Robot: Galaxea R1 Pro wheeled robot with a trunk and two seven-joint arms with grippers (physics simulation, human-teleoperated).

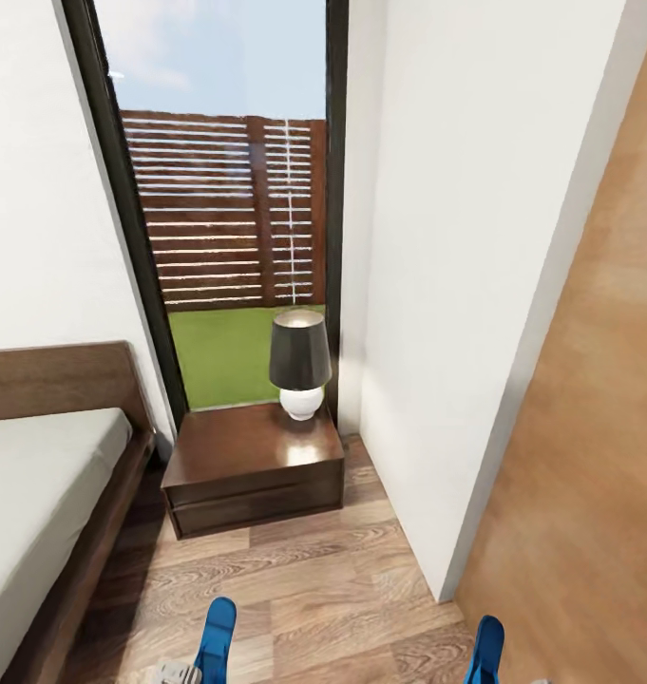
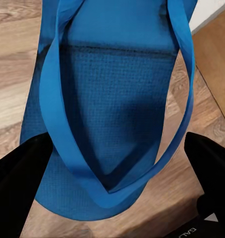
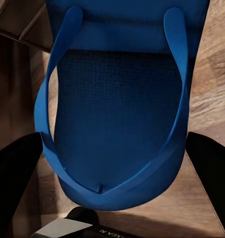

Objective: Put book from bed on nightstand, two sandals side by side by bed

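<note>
The left hand (image 2: pixel 112 163) has its dark fingers (image 2: pixel 18 173) spread to either side of a blue sandal (image 2: pixel 117 109); whether they clamp it I cannot tell, since the grip point is hidden under the sole. The right hand (image 3: pixel 112 168) shows the same with the other sandal (image 3: pixel 117 114), dark fingers (image 3: pixel 209 168) flanking its toe end.

From the head camera both sandals stand upright at the lower edge, one at left (image 1: pixel 216 635), one at right (image 1: pixel 485 651), above the wood-plank floor (image 1: pixel 313 579). Each has a thin, finely dotted sole and a smooth V-strap.

Ahead, a low glossy dark nightstand (image 1: pixel 252 465) sits beside the bed (image 1: pixel 38 494), carrying a lamp (image 1: pixel 300 366) with a dark shade and round white base. A white wall (image 1: pixel 456 285) juts in at right, narrowing the passage. Behind is a tall dark-framed window (image 1: pixel 228 190) onto grass and a slatted fence.
</note>
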